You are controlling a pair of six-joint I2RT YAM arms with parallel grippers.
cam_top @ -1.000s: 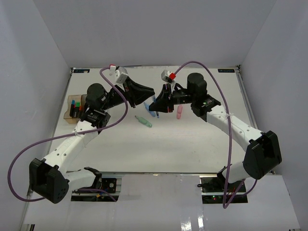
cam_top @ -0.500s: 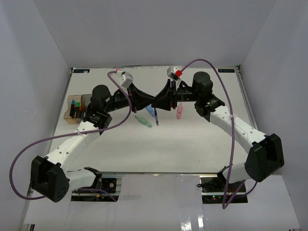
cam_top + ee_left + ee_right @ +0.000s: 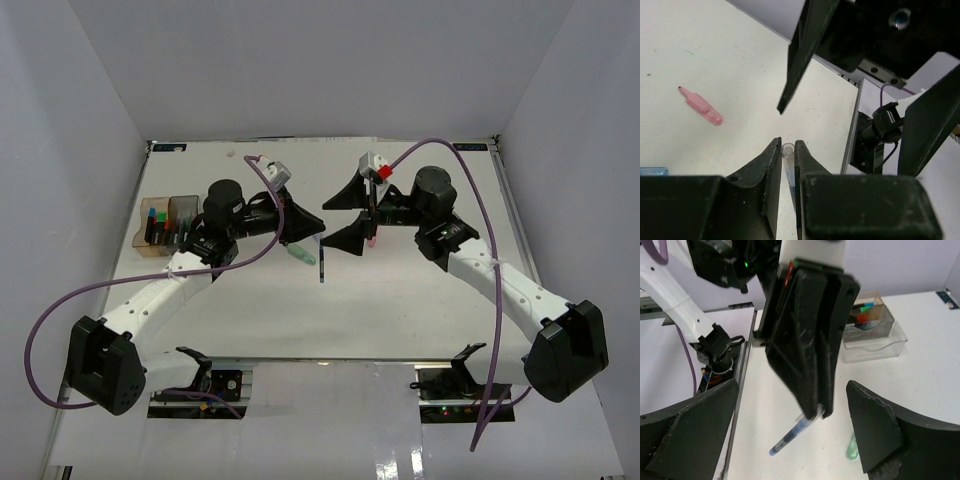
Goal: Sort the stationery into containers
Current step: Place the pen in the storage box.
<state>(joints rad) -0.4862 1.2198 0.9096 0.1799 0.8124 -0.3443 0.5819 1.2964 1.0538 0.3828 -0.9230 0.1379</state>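
- Two left fingers [image 3: 771, 167] clamp the thin pen [image 3: 788, 150], which juts beyond their tips.
- Wide apart, the right fingers [image 3: 690, 435] flank it on either side; they should draw clear first.
- A steady swing to the containers [image 3: 165, 225] then keeps the pen from slipping.

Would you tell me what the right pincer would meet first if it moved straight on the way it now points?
The right pincer would most likely meet the left pincer first, shut on a blue pen just ahead of its open jaws; depth is uncertain.
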